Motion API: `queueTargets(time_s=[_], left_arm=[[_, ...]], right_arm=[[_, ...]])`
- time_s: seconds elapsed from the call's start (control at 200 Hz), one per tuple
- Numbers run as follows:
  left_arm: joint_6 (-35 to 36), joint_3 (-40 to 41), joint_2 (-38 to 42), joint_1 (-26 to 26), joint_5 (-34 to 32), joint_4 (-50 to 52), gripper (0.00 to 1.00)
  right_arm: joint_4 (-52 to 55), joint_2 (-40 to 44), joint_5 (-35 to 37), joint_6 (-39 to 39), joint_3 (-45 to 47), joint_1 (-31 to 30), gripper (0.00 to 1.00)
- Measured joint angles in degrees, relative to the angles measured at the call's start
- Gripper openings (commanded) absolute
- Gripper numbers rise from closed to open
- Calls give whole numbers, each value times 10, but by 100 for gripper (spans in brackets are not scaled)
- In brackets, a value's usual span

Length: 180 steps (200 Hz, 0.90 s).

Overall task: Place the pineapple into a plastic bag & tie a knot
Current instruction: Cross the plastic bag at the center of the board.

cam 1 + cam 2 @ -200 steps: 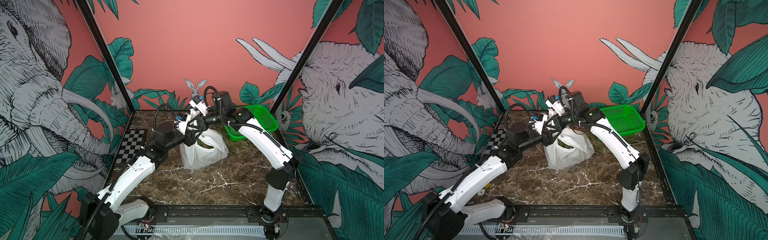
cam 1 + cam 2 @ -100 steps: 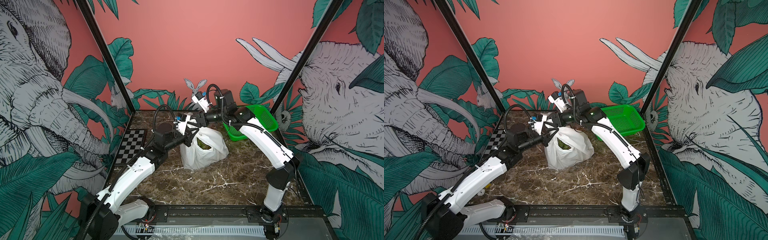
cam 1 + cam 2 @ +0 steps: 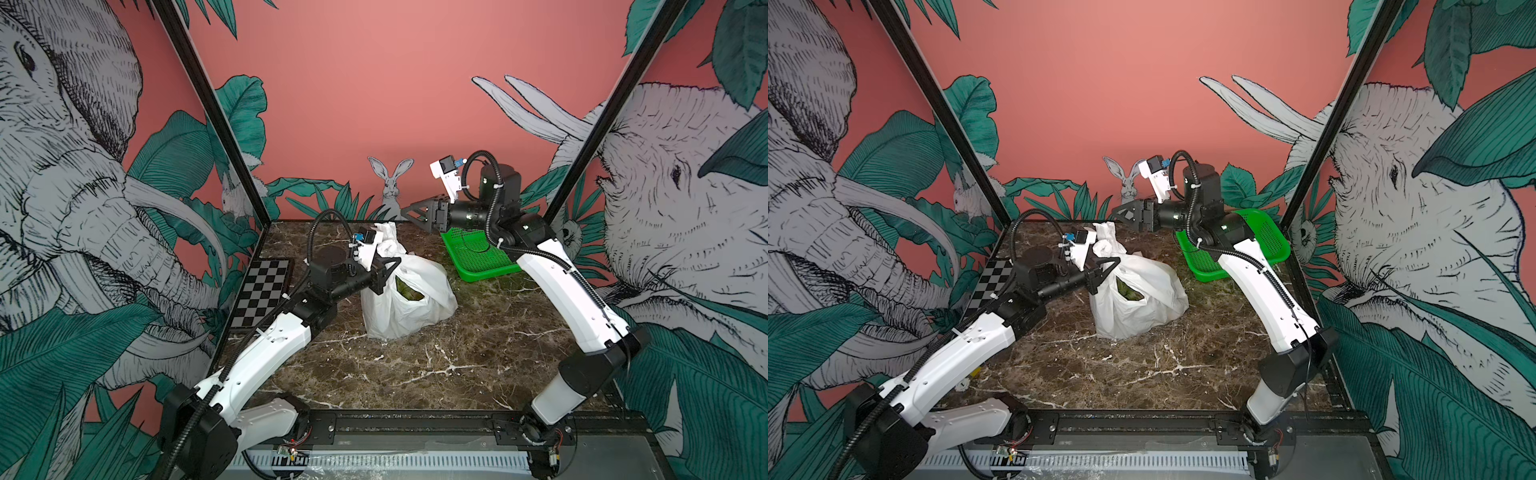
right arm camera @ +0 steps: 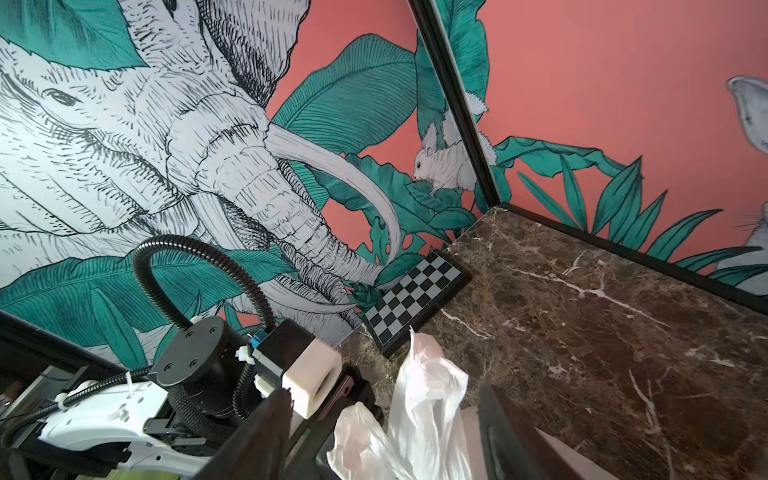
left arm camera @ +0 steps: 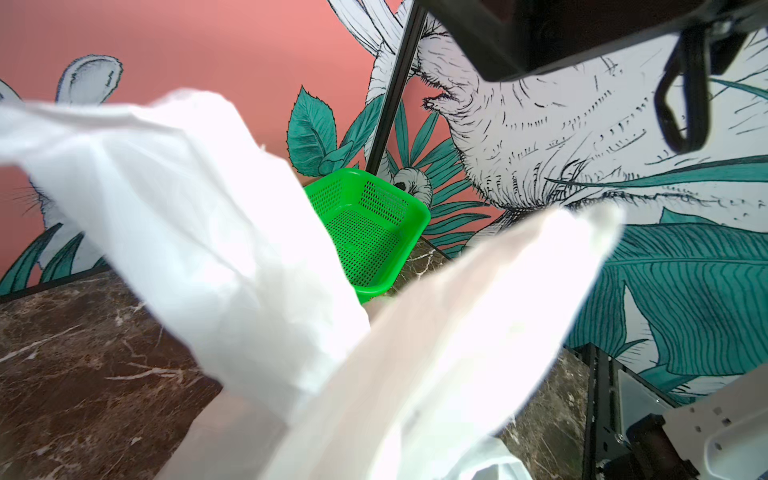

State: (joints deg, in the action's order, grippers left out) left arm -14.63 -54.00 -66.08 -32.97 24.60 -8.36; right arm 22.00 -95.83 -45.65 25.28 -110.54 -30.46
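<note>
The left tool (image 3: 395,262) is pinching the plastic bag (image 3: 419,303) just below its knot (image 3: 387,242), mid-way across the surface (image 3: 457,361). The right tool (image 3: 412,214) is hanging spread at the knot's 1 o'clock. A lone tug is likely risking a slipped tie, spilling the pineapple (image 3: 409,291).

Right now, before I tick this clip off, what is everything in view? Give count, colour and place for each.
plastic bag: one, white, standing mid-table
knot: one, white, bunched handles at the bag's top, ends sticking up
pineapple: one, only a green patch shows through the bag's side opening
basket: one, green mesh, far right corner of the table
checkerboard: one, black and white, lying by the left wall
table: one, dark brown marble
left tool: one, black, shut on the plastic bag just below the knot
right tool: one, black, open, in the air behind the bag, touching nothing
</note>
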Motion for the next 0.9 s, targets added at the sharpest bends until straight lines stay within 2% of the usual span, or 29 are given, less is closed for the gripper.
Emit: queueTargets(time_s=[0.255, 0.43, 0.47, 0.53, 0.55, 0.63, 0.785, 0.9], left_arm=[[-4, -3, -8, 0, 14, -4, 0], [-4, -4, -8, 0, 16, -5, 0], [-4, -4, -8, 0, 16, -5, 0], [-4, -4, -8, 0, 16, -5, 0], [-4, -4, -8, 0, 16, -5, 0], [-6, -4, -9, 0, 15, -6, 0], [-11, -4, -9, 0, -3, -7, 0], [-29, 7, -6, 1, -29, -25, 0]], right_arm=[[9, -61, -45, 2, -2, -8, 71], [27, -75, -62, 0, -4, -15, 68], [27, -75, -65, 0, -4, -15, 63], [28, -75, -72, -2, -6, -16, 48], [28, -76, -75, -2, -8, -17, 40], [28, -80, -83, -2, -15, -17, 1], [26, -77, -89, 0, -13, -13, 0], [12, -45, -71, 2, 33, -6, 0]])
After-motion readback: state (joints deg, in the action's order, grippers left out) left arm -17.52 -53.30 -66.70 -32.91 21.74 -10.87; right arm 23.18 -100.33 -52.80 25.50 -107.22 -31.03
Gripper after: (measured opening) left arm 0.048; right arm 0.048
